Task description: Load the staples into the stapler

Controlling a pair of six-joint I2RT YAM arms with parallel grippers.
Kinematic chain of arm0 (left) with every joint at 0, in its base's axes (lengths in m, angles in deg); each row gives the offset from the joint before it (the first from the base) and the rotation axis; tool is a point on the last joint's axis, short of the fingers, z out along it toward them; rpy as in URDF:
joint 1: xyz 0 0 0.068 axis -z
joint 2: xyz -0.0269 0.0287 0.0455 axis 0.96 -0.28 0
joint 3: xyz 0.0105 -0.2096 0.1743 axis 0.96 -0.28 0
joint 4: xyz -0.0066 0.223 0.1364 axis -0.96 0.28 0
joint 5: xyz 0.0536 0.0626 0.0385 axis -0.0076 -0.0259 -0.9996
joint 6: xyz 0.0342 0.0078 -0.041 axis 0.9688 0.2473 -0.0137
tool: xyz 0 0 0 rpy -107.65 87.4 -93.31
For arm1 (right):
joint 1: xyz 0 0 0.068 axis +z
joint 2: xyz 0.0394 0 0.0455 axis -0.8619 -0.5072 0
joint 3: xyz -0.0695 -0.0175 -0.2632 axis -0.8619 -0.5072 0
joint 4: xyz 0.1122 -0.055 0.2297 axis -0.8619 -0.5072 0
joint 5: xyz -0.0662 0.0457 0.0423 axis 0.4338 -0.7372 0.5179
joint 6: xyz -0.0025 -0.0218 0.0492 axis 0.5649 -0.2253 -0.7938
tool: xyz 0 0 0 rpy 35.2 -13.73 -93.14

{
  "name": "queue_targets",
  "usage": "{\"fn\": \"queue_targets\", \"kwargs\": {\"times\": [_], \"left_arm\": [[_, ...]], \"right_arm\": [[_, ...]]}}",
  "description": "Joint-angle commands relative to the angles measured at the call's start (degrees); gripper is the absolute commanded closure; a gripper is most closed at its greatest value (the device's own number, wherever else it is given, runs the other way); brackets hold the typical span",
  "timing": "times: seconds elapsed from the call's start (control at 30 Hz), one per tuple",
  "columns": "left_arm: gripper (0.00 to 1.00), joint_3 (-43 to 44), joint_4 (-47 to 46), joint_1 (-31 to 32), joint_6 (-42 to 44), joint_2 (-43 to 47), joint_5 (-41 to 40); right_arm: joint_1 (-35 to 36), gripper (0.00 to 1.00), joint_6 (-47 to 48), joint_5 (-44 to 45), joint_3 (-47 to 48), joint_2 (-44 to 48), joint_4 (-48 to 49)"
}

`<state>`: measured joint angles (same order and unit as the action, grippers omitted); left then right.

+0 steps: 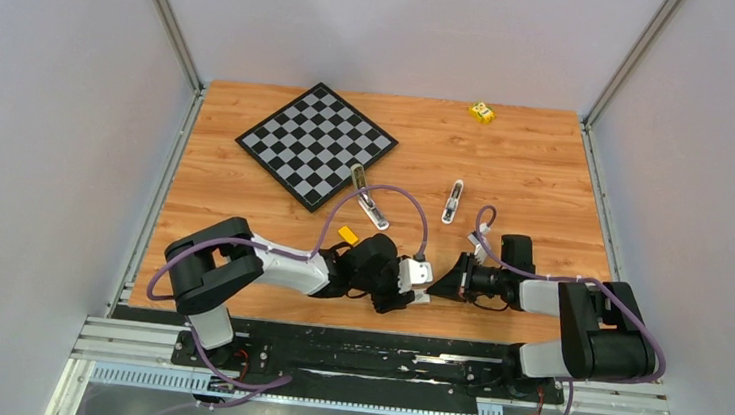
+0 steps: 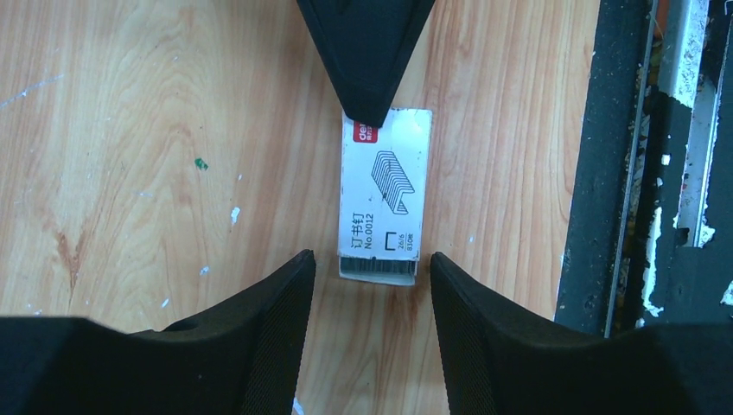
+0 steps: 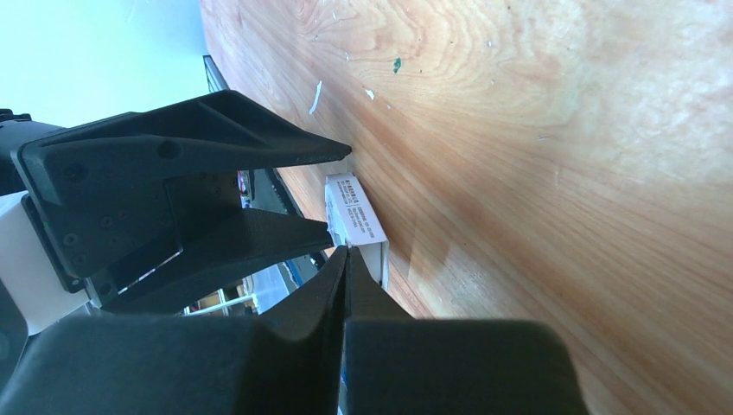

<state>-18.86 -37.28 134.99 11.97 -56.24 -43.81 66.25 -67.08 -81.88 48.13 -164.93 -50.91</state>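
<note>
staples (image 2: 379, 273) seemingly inside white box (image 2: 385, 194), grey edge at open end

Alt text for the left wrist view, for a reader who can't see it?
A small white labelled box lies flat on the wooden table, its near end between the open fingers of the left gripper. The right gripper, shut to a point, meets the box's far end at the top of the picture.
</note>
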Motion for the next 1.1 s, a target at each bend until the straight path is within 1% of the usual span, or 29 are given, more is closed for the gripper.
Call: {"fn": "queue_targets", "kwargs": {"times": [0.0,0.27,0.47,0.57,0.87,1.07], "left_arm": [[0.46,0.6,5.5,-0.2,2.2,-2.8,0.5],[0.57,-0.4,6.3,-0.2,1.8,-2.2,-0.2],[0.71,-2.5,5.4,-0.2,0.4,-1.1,-0.8],[0.7,-2.6,5.6,-0.3,0.2,-0.9,-1.3],[0.7,-2.9,7.5,-0.2,0.8,0.1,-4.7],[0.66,-2.9,7.8,-0.2,0.3,0.8,-5.2]], "right_arm": [[-0.3,1.0,0.7,-1.0,0.4,-0.6,1.1],[-0.3,1.0,0.9,-0.7,0.5,-0.7,1.2],[-0.5,1.0,0.8,-0.6,0.4,-0.6,1.6],[-0.5,1.0,0.9,-0.7,0.3,-0.6,1.7],[-0.7,1.0,0.7,-0.9,0.1,0.3,1.5],[-0.8,1.0,0.8,-0.9,0.2,0.0,1.6]]}}
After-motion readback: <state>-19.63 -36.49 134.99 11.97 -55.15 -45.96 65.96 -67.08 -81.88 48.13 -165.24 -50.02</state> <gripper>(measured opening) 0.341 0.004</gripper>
